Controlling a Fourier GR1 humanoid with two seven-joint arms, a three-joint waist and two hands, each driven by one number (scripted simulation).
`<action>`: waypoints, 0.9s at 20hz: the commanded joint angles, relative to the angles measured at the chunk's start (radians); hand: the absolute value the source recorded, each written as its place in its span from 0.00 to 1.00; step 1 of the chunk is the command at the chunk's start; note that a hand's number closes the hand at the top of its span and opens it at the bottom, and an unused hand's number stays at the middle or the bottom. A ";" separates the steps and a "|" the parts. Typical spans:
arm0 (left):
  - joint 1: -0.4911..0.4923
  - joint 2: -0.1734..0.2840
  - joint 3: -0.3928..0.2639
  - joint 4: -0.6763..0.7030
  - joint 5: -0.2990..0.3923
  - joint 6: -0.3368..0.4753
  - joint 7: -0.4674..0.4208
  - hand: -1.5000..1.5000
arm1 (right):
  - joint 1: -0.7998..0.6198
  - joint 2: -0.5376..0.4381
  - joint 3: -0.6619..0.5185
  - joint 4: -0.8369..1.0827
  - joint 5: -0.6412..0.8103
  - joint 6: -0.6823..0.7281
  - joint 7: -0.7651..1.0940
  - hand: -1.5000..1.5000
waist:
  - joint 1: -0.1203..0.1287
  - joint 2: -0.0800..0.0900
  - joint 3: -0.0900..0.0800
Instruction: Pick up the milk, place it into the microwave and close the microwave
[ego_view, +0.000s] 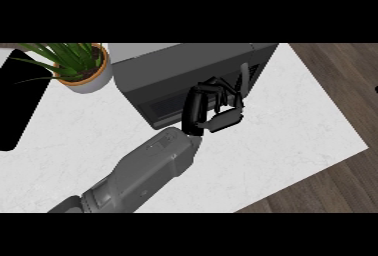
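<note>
The white table (295, 135) carries the microwave (184, 70) at twelve o'clock, its door apparently swung shut. The milk is not visible, presumably inside. One hand (210, 107), fingers curled and holding nothing, rests against the door front. Judging by this, push squarely until it latches. A potted plant (77, 67) stands at ten o'clock.

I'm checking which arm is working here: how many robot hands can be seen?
1: a hand in front of the microwave, at its door. The other hand is out of view.
</note>
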 joint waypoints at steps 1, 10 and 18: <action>-0.070 0.000 0.035 0.085 0.032 -0.031 0.040 1.00 | -0.011 -0.015 -0.008 0.002 -0.015 0.004 0.006 0.00 | -0.004 0.016 -0.002; -0.075 0.000 -0.043 0.151 0.007 -0.007 0.053 1.00 | -0.029 -0.030 -0.002 -0.003 -0.088 0.040 0.010 0.00 | 0.000 0.015 0.002; -0.058 0.000 -0.062 0.204 0.041 0.064 0.094 1.00 | -0.010 -0.059 -0.004 -0.015 -0.139 0.070 0.025 0.00 | 0.033 -0.001 0.001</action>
